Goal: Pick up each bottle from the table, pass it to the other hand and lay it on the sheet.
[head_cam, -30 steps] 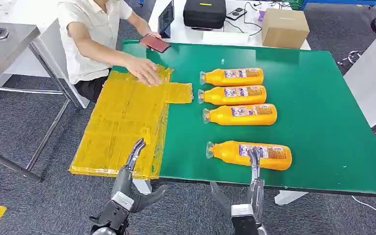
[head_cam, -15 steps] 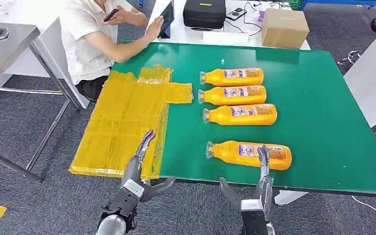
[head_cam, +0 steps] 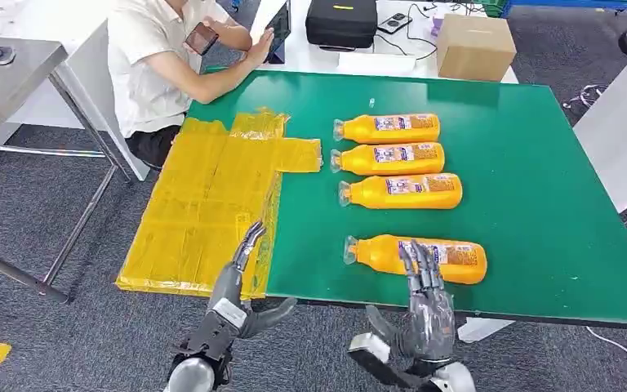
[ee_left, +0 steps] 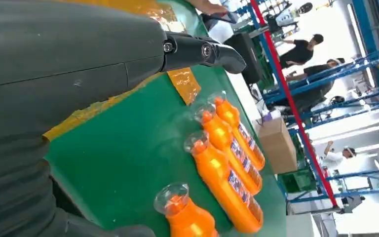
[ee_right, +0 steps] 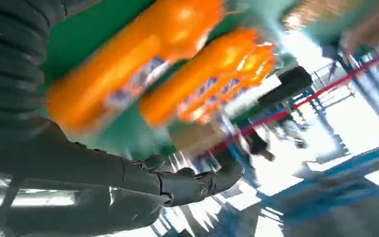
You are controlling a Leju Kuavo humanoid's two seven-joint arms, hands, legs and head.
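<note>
Each of the four orange bottles point(head_cam: 415, 258) on the green table point(head_cam: 539, 196) carries a blue-and-white label; the print is too small to read; no other text is legible.

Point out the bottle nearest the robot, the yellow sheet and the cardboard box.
nearest bottle point(head_cam: 375, 254): head view, on its orange body near the neck.
yellow sheet point(head_cam: 204, 196): head view, on its flat middle.
cardboard box point(head_cam: 473, 49): head view, on its front face.
</note>
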